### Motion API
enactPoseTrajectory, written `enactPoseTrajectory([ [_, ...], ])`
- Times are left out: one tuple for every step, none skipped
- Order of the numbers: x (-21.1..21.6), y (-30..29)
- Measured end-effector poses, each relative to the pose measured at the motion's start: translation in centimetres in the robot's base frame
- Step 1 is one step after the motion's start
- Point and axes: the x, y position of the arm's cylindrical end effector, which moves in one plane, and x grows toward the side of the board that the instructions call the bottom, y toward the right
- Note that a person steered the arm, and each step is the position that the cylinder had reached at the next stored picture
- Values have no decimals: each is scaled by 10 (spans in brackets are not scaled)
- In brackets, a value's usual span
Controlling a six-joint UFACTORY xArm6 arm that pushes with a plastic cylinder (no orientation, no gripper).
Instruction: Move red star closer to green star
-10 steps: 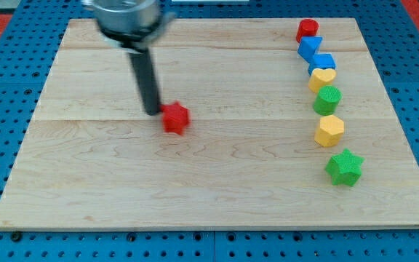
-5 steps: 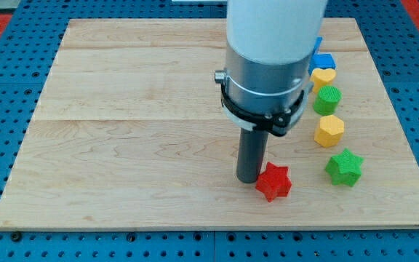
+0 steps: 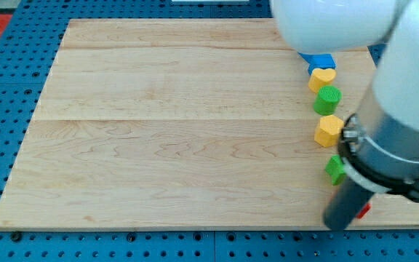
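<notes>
Pincer absent; my tip [image 3: 338,225] presses the red star [image 3: 364,210], mostly hidden, at its 9 o'clock; green star [image 3: 334,169] sits 12 o'clock. I'd nudge gently upward.

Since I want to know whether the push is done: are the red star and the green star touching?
Cannot tell. In the camera view the arm hides most of both: only a sliver of the red star and an edge of the green star show; my tip sits beside the red sliver.
</notes>
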Motion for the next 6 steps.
enactPoseTrajectory([
  [2, 10],
  [1, 64],
  [-1, 165],
  [-18, 173],
  [-26, 125],
  [-25, 57],
])
